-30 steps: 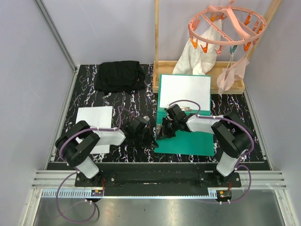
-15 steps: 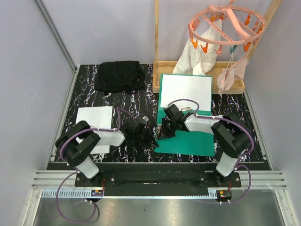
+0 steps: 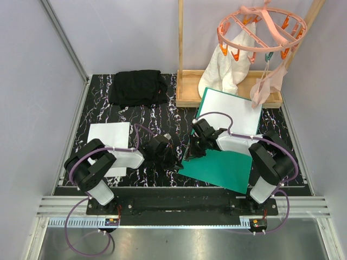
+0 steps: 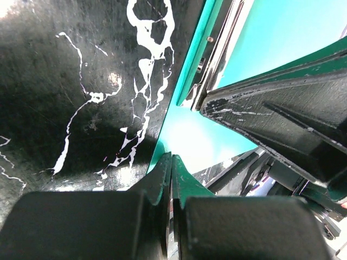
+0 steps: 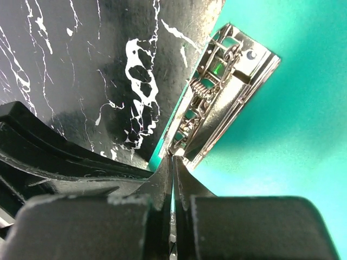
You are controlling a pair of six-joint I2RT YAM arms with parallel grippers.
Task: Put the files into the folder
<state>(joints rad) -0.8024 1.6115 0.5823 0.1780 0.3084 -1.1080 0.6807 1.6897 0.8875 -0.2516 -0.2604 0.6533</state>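
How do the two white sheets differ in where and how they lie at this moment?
The left sheet lies on the bare black-marbled table; the right sheet lies on the teal folder. The left sheet sits square to the table edge; the right sheet is skewed. Both are plain white and flat.

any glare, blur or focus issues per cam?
Top external: even light, sharp, soft sheen on the metal surface at the bottom. Left wrist: glare patches on the glossy black table, own left gripper dark and soft. Right wrist: clip crisp with specular glints, right gripper out of focus, shadow on the folder beside the clip.
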